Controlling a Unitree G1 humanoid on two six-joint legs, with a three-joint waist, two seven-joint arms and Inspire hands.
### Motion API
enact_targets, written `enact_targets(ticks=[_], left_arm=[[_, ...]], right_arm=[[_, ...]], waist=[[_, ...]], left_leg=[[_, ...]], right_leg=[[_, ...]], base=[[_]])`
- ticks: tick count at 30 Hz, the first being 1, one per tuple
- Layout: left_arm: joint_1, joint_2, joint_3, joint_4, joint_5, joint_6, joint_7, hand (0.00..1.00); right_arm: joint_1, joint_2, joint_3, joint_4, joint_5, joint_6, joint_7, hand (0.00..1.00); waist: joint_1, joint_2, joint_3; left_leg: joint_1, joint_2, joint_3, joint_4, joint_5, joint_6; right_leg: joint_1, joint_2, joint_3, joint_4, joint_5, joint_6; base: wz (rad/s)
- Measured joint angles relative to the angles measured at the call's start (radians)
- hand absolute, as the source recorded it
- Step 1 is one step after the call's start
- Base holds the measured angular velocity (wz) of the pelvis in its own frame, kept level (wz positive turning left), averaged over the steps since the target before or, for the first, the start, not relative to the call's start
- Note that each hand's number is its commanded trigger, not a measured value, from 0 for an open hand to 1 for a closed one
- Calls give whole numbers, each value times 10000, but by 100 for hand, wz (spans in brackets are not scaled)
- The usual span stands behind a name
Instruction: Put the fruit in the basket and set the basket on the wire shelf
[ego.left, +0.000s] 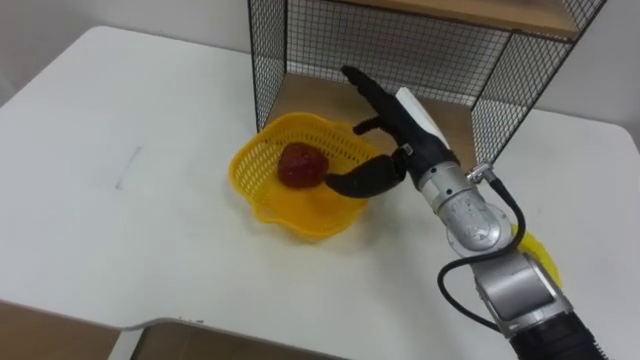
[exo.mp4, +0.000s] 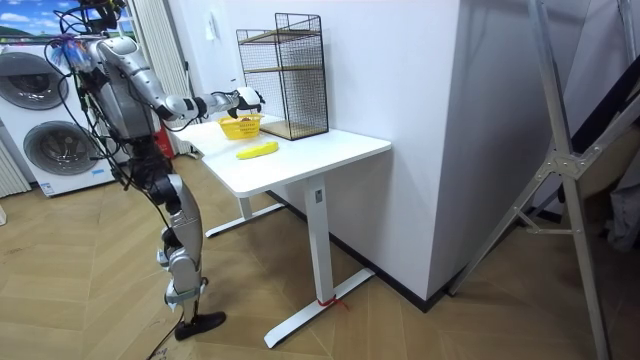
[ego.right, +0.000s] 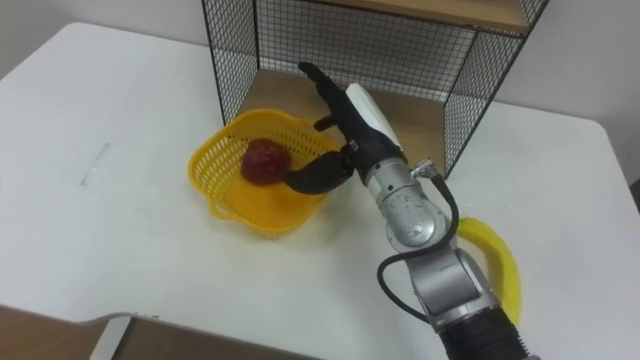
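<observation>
Yellow plastic lattice basket (ego.left: 290, 215) holds red round fruit (ego.left: 301, 165); right hand (ego.left: 398, 125) over rim, fingers straight, thumb spread beside fruit, clasping nothing.

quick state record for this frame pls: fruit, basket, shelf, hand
basket: yellow basket on the white table, in front of the wire shelf, not on it
in basket: one red fruit
outside basket: banana on the table, to the robot's right, by its forearm
right hand: right hand above the basket's right rim, fingers straight, thumb reaching over the rim, holding nothing
left to do: banana into basket; basket onto shelf
</observation>
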Motion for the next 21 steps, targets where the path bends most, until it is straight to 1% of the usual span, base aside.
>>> enact_targets(ticks=[3,7,11,14,16,17,19,21], left_arm=[[4,1,-5,0,-1,1,-6,0],[44,-1,30,-42,3,1,-14,0],[99,-8,35,-120,-7,-3,3,0],[119,-2,47,-125,-8,-5,43,0],[160,-15,135,-96,-8,-37,49,0],[167,-10,203,-93,-9,-55,49,0],[321,1,431,-99,-26,-200,126,0],[344,-2,432,-101,-25,-225,238,0]], right_arm=[[0,0,-4,-1,368,0,-1,0],[0,7,-86,-7,361,-1,-25,0],[0,6,-314,-78,347,-1,-200,0],[4,3,-614,-395,364,-7,-432,0],[5,0,-1013,-803,835,-29,-508,0],[5,0,-1130,-928,958,-30,-561,0],[6,-40,-1569,-1287,1615,-52,-930,0],[7,-128,-1665,-1348,1919,-161,-1288,0]], waist=[[-45,-2,-1],[-201,-1,-3],[-268,6,-17],[-351,11,-45],[-503,36,-62],[-521,37,-64],[-642,37,-84],[-782,42,-121]], left_leg=[[10,0,1,22,0,0],[25,-3,-18,33,0,0],[48,-5,-13,34,1,-1],[90,-4,2,26,0,-1],[153,-4,50,16,0,-1],[154,-4,65,17,0,0],[161,-4,94,17,0,0],[163,-3,100,16,0,0]], right_leg=[[24,0,2,2,0,0],[73,0,0,-20,0,0],[87,0,21,-19,0,0],[87,0,39,-12,0,0],[128,-3,75,6,0,0],[126,-3,86,10,0,0],[123,-3,97,8,0,0],[120,-3,96,8,0,0]], base=[[0],[0],[0],[-2],[-5],[-4],[-5],[0]])
